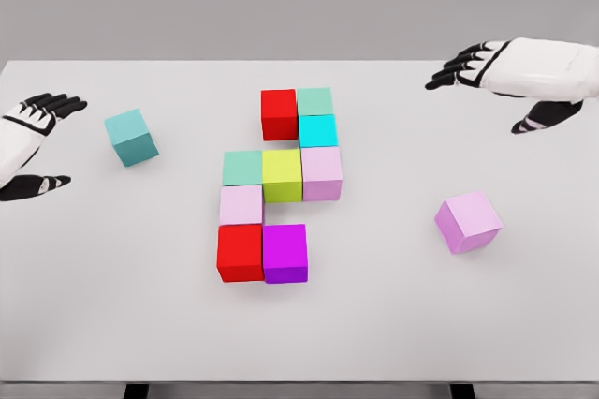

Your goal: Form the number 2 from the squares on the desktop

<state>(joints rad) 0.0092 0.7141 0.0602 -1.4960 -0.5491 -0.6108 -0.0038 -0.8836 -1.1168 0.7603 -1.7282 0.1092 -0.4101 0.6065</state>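
Observation:
Several coloured cubes sit joined at the table's middle: a red cube (278, 113) and a green cube (314, 101) on top, a cyan cube (318, 130) below the green one, then a mint cube (242, 167), a yellow-green cube (282, 174) and a pale pink cube (322, 172) in a row. Under them lie a light pink cube (241, 204), a second red cube (241, 251) and a magenta cube (284, 252). A teal cube (131, 137) lies loose at the left, a pink cube (468, 221) loose at the right. My left hand (37, 141) hovers open at the left edge. My right hand (496, 81) hangs open at the upper right.
The white table (393, 324) fills the view, with its front edge near the bottom and a grey wall behind it.

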